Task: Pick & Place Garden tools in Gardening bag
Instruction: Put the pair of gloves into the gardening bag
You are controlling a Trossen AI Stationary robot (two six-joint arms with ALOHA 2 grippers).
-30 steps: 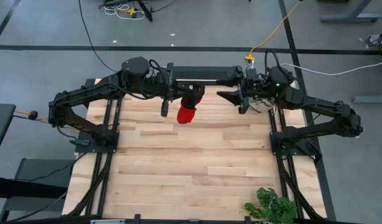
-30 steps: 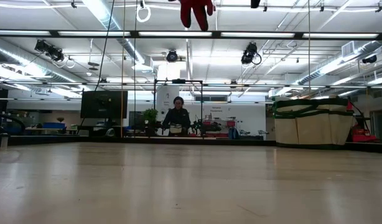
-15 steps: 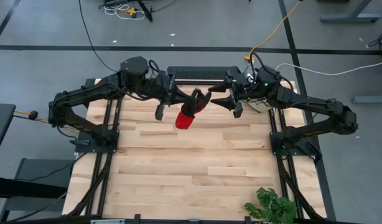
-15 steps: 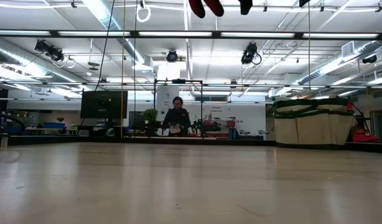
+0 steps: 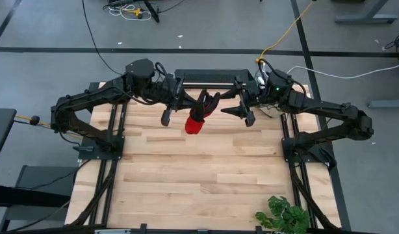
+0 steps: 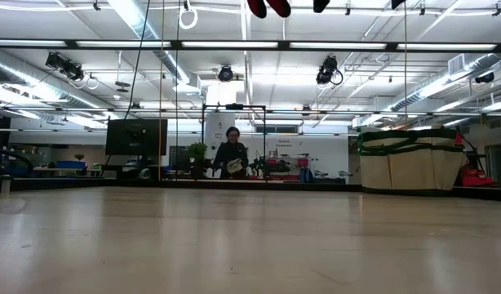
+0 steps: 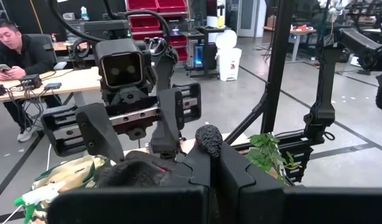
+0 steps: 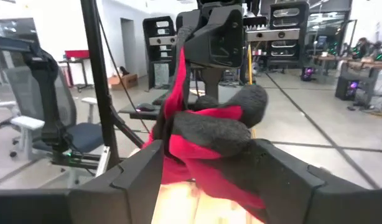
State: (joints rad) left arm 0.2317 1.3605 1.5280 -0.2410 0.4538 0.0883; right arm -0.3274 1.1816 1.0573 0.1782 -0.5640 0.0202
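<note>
High view: left end effector (image 5: pixel 194 109) clamps glove (image 5: pixel 195 122).

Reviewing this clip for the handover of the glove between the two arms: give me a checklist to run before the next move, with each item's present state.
1. Left gripper shut on the red-and-black glove: ok.
2. Glove lifted clear of the table: ok.
3. Right gripper open: ok.
4. Glove between the right fingers, per the right wrist view: ok.
5. Gardening bag at the table's right edge in the low view, upright: ok.
6. Bag mouth free to receive the glove: cannot tell.
</note>
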